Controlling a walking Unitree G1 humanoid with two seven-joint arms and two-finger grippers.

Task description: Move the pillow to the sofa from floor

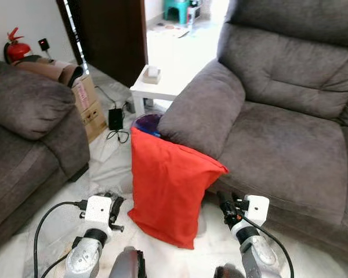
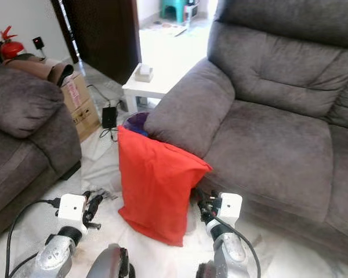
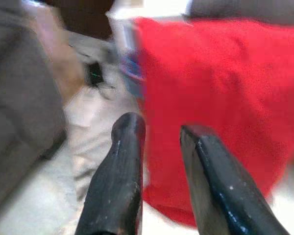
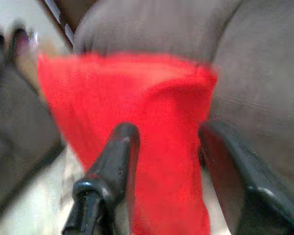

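A red pillow (image 1: 168, 191) stands upright on the pale floor and leans against the armrest of the big grey sofa (image 1: 290, 145). My left gripper (image 1: 116, 207) sits low beside the pillow's left edge, its fingers open with nothing between them; in the left wrist view the pillow (image 3: 210, 98) lies just ahead of the left gripper (image 3: 161, 129). On the pillow's other side, close to the sofa's front, my right gripper (image 1: 228, 204) is also open. In the right wrist view the right gripper (image 4: 169, 129) frames the pillow (image 4: 137, 93).
A second grey sofa (image 1: 29, 133) fills the left side. Behind the pillow are a purple object (image 1: 148, 123), a white side table (image 1: 156, 87), a black power adapter (image 1: 115, 119) with cables and a cardboard box (image 1: 87, 104). A red fire extinguisher (image 1: 14, 49) stands far left.
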